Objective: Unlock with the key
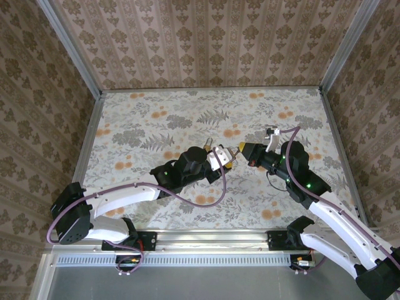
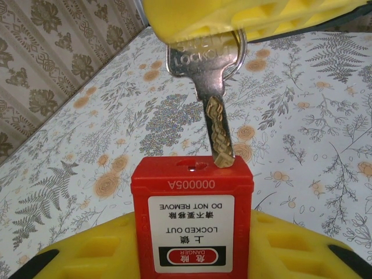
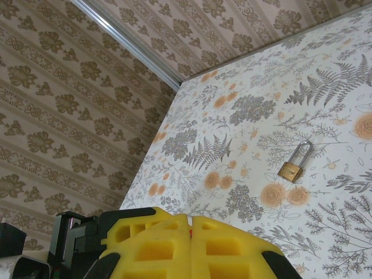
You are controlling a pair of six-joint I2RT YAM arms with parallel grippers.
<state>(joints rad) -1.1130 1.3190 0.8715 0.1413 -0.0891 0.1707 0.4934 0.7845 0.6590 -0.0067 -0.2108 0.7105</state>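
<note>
Silver key point(image 2: 216, 99) hangs mid-table, pinched by its head in the right gripper point(image 1: 243, 150). Its tip touches the slotted top face of a red lockout block point(image 2: 192, 215), just right of the slot. Clamped on that block is the left gripper point(image 1: 223, 158). Just beyond them, a brass padlock point(image 3: 289, 170) lies on the table point(image 1: 156, 112).

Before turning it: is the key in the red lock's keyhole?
Out: the key ends beside the keyhole of the red lockout padlock.
</note>
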